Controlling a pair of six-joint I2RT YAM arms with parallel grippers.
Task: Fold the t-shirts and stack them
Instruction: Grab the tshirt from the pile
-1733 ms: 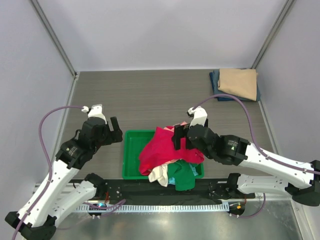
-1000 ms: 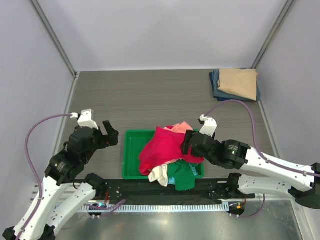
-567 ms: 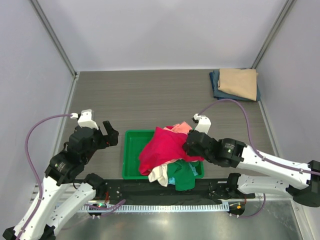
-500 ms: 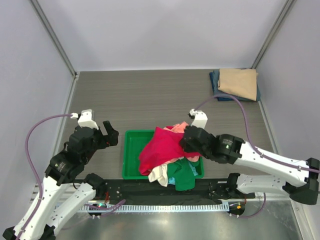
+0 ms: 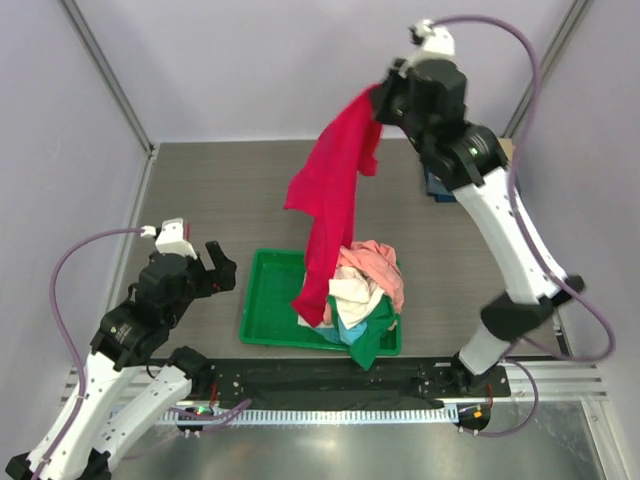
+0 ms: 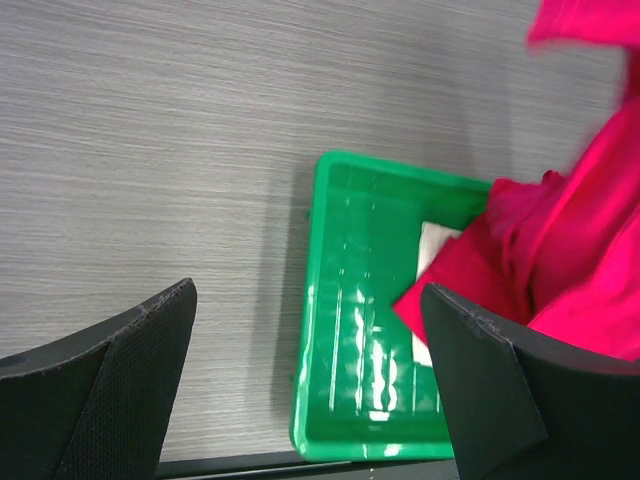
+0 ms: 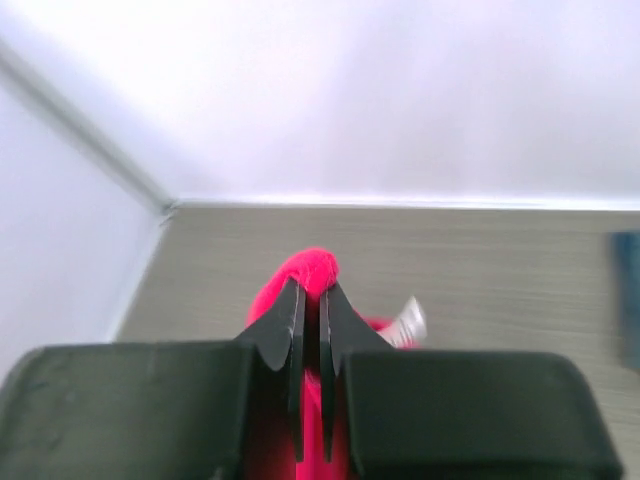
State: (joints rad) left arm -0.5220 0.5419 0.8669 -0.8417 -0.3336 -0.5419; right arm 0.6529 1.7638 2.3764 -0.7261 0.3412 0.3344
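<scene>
The navy t-shirt (image 5: 431, 186) at the far right of the counter (image 5: 250, 190) is largely hidden behind the right arm (image 5: 500, 220). In the left wrist view the crimson t-shirt (image 6: 570, 250) is cut off by the right edge, and the white t-shirt (image 6: 432, 250) is mostly covered by it. The white label (image 7: 410, 320) in the right wrist view is blurred.

Robotics lab test cell. Closed in along the far, left and right edges of a grey wood-grain table (image 5: 250, 190) by plain pale panels (image 5: 300, 70) held in slanting metal posts (image 5: 105, 75). Bolted along the near edge: a black mounting rail (image 5: 330, 378) and a toothed metal strip (image 5: 330, 413), carrying a white-and-black left arm (image 5: 150, 300) and right arm (image 5: 500, 220), both trailing purple cable (image 5: 58, 285). Near that edge, as props, a green plastic tray (image 5: 262, 318) heaped with t-shirts (image 5: 365, 285).
</scene>
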